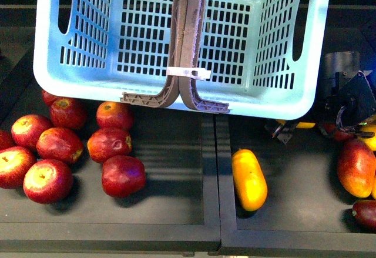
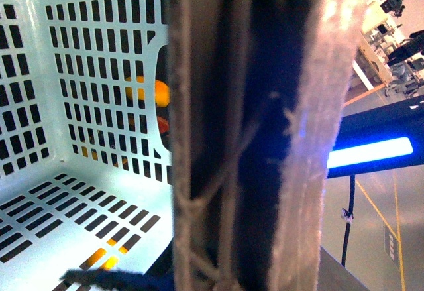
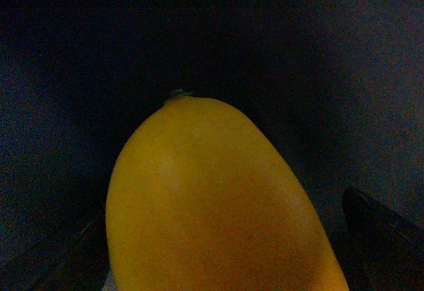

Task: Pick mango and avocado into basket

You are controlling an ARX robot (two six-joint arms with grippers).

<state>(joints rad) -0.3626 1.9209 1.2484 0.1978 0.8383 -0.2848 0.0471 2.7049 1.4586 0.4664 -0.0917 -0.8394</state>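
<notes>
The light teal basket hangs above the dark trays, filling the top of the front view. My left gripper is shut on its two brown handles, which are bound with a white zip tie. Nothing lies in the basket. A smooth yellow-orange mango lies on the right tray, below the basket's front edge. My right gripper holds a yellow mango at the far right. In the right wrist view a yellow mango fills the space between its dark fingers. No avocado shows.
Several red-and-yellow blushed fruits are grouped on the left tray. More red and yellow fruits lie along the right edge, under my right gripper. A raised divider separates the two trays.
</notes>
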